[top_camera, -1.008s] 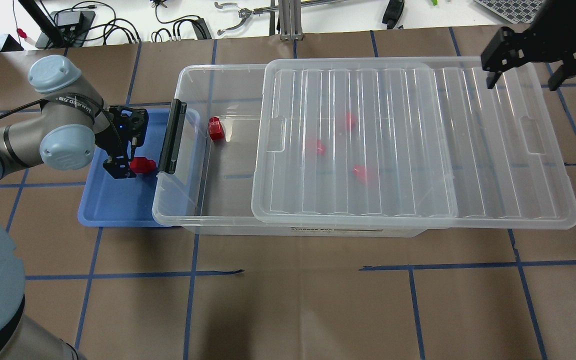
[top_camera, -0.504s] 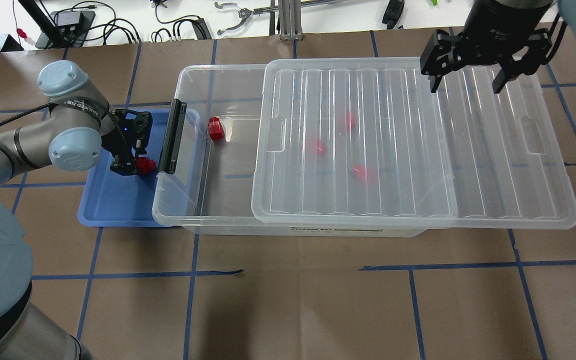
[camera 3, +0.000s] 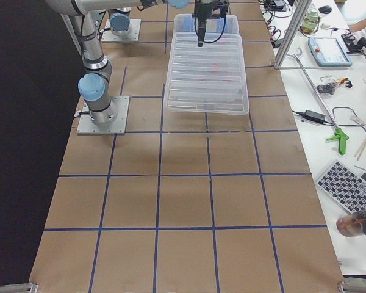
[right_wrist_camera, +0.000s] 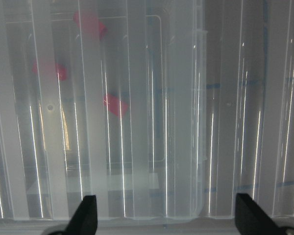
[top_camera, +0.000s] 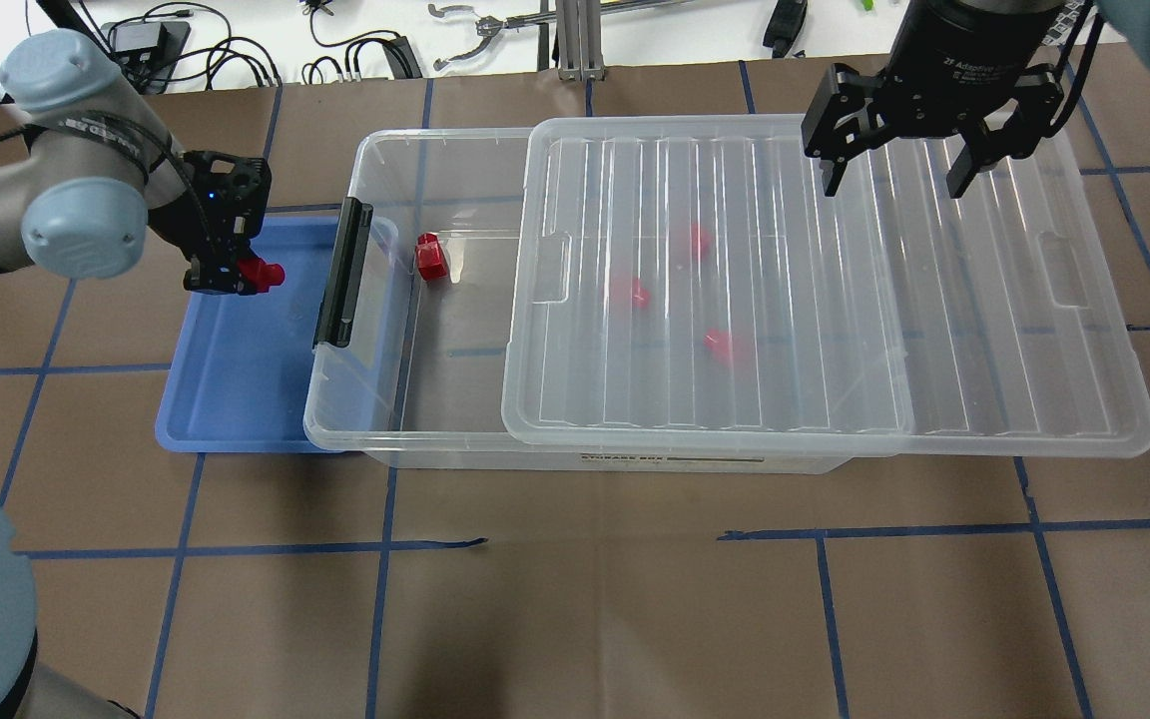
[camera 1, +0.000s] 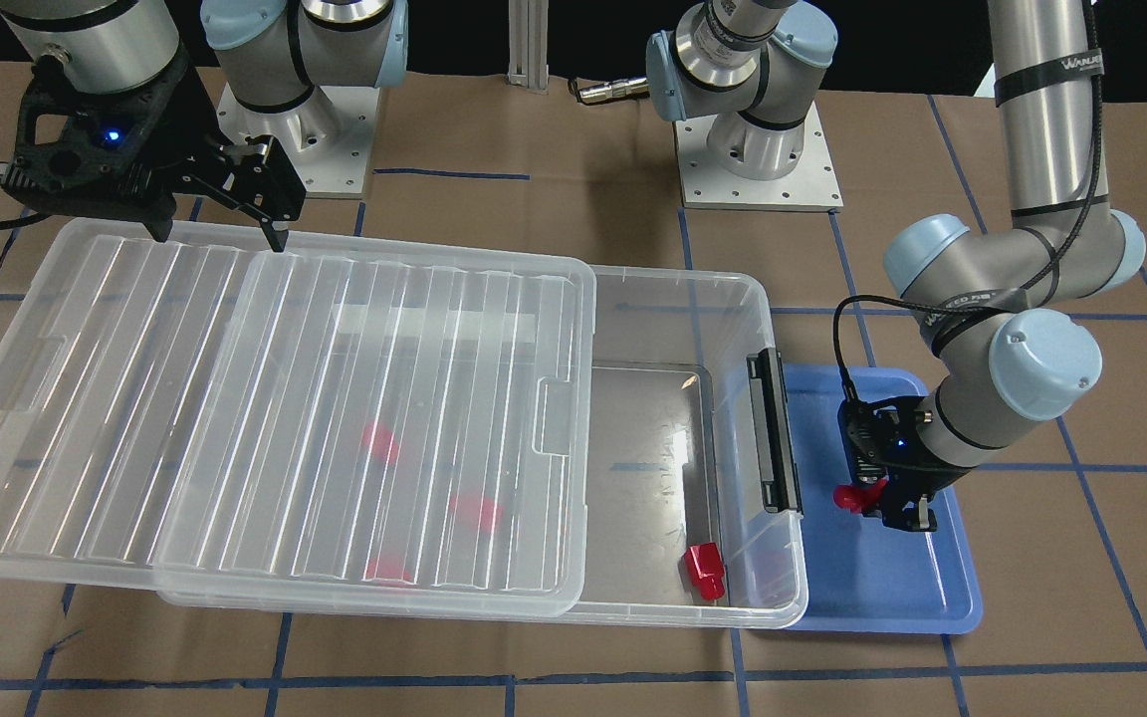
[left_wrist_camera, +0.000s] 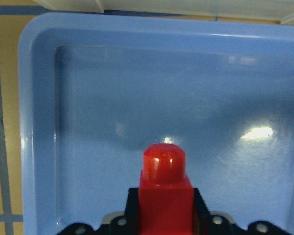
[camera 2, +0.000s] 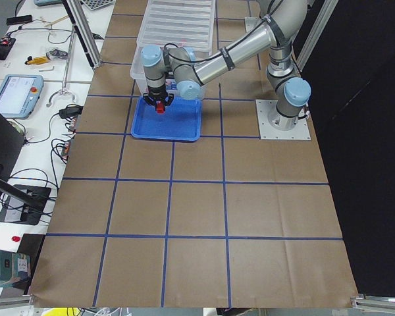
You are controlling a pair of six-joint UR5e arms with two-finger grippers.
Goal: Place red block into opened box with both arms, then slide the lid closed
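Left gripper (top_camera: 236,272) is clamped on the red block (top_camera: 258,272), stub outward, over the blue tray (top_camera: 236,399), beside the box (top_camera: 335,439). Right gripper (top_camera: 892,185) is spread wide and empty above the lid (top_camera: 984,350). Advice: clear the box rim, release low over the uncovered floor. Legible: "2F Adaptive" on the right gripper housing.

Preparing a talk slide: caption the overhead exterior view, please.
Left gripper holds a red block over the blue tray; open right gripper hovers above the lid partly covering the box.
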